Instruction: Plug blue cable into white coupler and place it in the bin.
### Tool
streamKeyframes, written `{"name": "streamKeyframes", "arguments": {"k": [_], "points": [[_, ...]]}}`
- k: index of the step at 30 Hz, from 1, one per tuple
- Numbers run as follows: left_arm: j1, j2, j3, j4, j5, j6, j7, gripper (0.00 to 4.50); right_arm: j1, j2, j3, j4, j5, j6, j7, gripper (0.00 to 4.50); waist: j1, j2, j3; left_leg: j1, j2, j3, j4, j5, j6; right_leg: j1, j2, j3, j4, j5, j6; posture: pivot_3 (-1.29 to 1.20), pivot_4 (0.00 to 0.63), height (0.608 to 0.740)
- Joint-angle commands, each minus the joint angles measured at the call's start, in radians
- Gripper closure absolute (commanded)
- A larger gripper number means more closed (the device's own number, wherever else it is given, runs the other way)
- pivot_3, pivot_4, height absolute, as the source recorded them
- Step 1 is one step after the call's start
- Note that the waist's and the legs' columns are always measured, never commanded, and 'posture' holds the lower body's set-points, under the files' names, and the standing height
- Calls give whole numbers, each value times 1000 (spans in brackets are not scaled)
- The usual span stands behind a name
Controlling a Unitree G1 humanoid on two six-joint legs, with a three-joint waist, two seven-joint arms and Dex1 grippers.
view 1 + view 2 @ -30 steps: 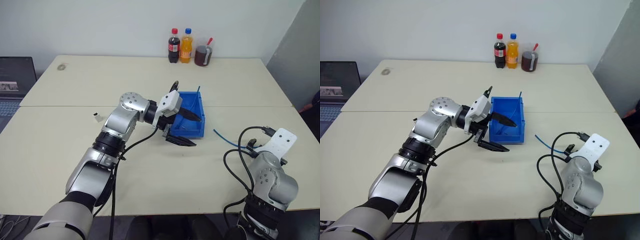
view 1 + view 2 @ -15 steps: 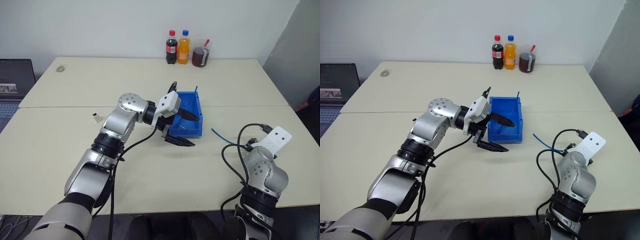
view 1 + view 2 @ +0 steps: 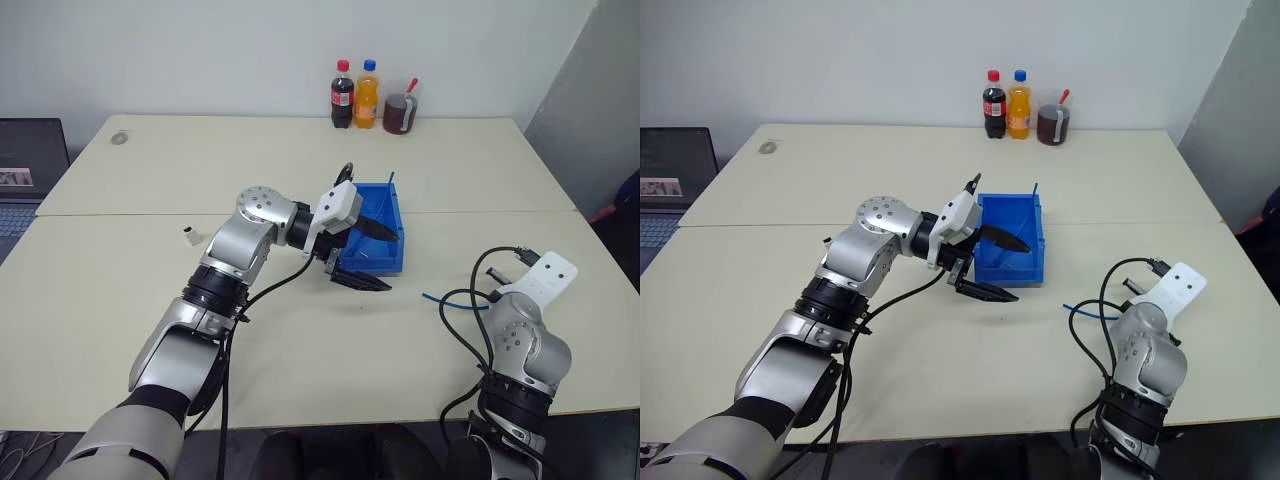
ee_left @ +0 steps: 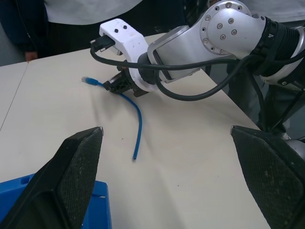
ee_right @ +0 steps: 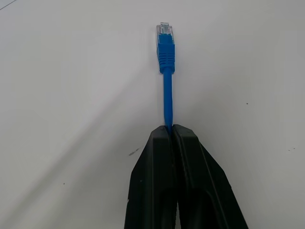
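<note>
Change: right gripper point(image 5: 171, 131) now clamped on blue cable point(image 4: 138, 125), earlier spread.
Cable: on desk point(image 3: 420, 340), right of bin point(image 3: 385, 262); plug free past the tips.
Handling: light, limp; hold close behind plug.
Left gripper point(image 3: 370, 255): spread wide, empty, at bin.
Coupler point(image 3: 190, 237): far left.

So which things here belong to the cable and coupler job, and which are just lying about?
Job:
- blue cable, pinched by the right gripper near its plug
- white coupler on the table
- bin, beside the open left gripper

Lying about:
- cola bottle
- orange soda bottle
- cup of dark drink
- laptop
</note>
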Motion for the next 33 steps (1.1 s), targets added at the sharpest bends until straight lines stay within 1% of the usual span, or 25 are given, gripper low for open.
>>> {"name": "streamKeyframes", "arguments": {"k": [1,2,4,6,8,10,11,12,13,14,15,17,18,19,20,21,22,23,24,25,28,31,33], "points": [[-6,4,29,-51,-12,6,-1,0,65,-56,47,-56,-4,69,72,4476,0,0,0,0,0,0,0,0,0,0,0,-1,0,0,0,0,150,740],[-1,13,33,-60,-15,9,-5,0,100,-106,72,-100,10,100,133,4476,0,0,0,0,0,0,0,0,0,0,0,-1,0,0,0,0,150,740],[13,49,45,-80,-21,19,-23,0,198,-253,124,-212,58,160,300,4476,3,1,0,0,0,0,0,0,0,0,0,0,0,0,0,0,150,740],[34,104,54,-93,-21,16,-58,0,316,-457,181,-317,123,184,514,4476,6,5,3,-1,-1,0,0,0,0,0,0,0,-2,-1,1,0,150,740],[57,159,63,-99,-18,11,-83,0,449,-679,215,-401,170,119,745,4476,6,8,5,-1,-2,1,-1,0,0,0,-1,2,-3,-1,1,0,150,740],[84,199,82,-125,-33,35,-87,0,574,-851,219,-448,196,-5,962,4476,1,8,5,0,-2,1,-1,-1,1,0,-1,2,-3,-1,2,0,150,740],[104,218,95,-150,-49,59,-85,0,624,-909,203,-461,213,-69,1058,4476,0,7,6,0,-1,0,0,-1,1,1,0,0,-3,-4,6,0,150,740],[135,240,114,-183,-64,76,-77,0,660,-962,188,-475,234,-129,1158,4476,-1,6,6,1,0,-1,0,-1,1,2,1,0,-3,-4,6,0,150,740],[167,256,135,-210,-73,87,-65,0,673,-996,180,-481,251,-174,1228,4476,-3,6,6,1,0,-2,0,-1,1,2,2,-1,-2,-4,6,0,150,740],[212,277,161,-241,-82,100,-46,0,657,-1022,192,-479,270,-202,1279,4476,-7,6,7,2,0,-2,1,-1,1,2,2,0,-1,-4,7,0,150,740],[255,295,183,-269,-87,103,-30,0,628,-1041,216,-471,280,-230,1317,4476,-12,6,7,2,0,-2,1,-1,1,3,2,0,0,-4,7,0,150,740],[367,339,230,-319,-82,95,8,0,524,-1051,315,-434,278,-282,1367,4476,-23,4,8,7,1,-2,1,-1,1,5,2,3,0,-4,7,0,150,740],[427,355,253,-334,-65,62,35,0,466,-1044,373,-409,268,-302,1384,4476,-31,2,9,8,1,-2,1,-1,1,5,2,3,0,-4,7,0,150,740],[507,377,282,-364,-56,37,54,0,399,-1030,450,-372,238,-334,1406,4476,-33,1,11,9,1,-1,0,0,1,5,2,4,0,-3,7,0,150,740],[559,391,300,-386,-53,20,67,0,355,-1020,500,-344,216,-357,1420,4476,-36,-1,14,13,2,-1,0,-1,1,8,3,5,0,-2,6,0,150,740],[611,402,322,-420,-61,27,87,0,314,-1009,546,-311,191,-387,1432,4476,-33,-3,18,17,1,-1,0,-1,1,12,3,6,0,-2,6,0,150,740],[709,410,365,-489,-77,40,117,0,251,-975,611,-263,167,-413,1448,4476,-22,-8,22,19,1,-2,0,-1,1,15,1,6,0,-2,6,0,150,740],[809,412,412,-563,-93,53,148,0,190,-935,672,-213,138,-441,1454,4476,-22,-10,23,17,2,-2,1,0,1,15,0,3,0,-2,6,0,150,740],[875,412,440,-618,-104,66,175,0,147,-909,711,-172,118,-464,1462,4476,-23,-11,23,17,2,-2,1,0,1,14,-1,3,0,-2,6,0,150,740],[982,386,493,-706,-116,91,236,0,84,-856,777,-99,76,-500,1469,4476,-23,-10,23,17,3,-2,1,0,0,15,-2,5,-1,-2,6,0,150,740],[1186,315,591,-881,-146,151,386,0,-17,-760,904,71,-27,-615,1488,4476,-22,-11,23,16,3,0,0,0,1,14,-7,6,-3,-2,7,0,150,740],[1357,248,657,-1008,-159,182,488,0,-66,-702,988,209,-113,-757,1511,4476,3,-11,23,16,2,-1,0,-1,2,16,-10,5,-4,-1,5,0,150,740],[1428,206,676,-1063,-156,186,550,0,-84,-674,1026,271,-145,-819,1526,4476,11,-11,24,16,1,-3,0,-2,2,16,-10,2,-5,-1,5,0,150,740]]}}
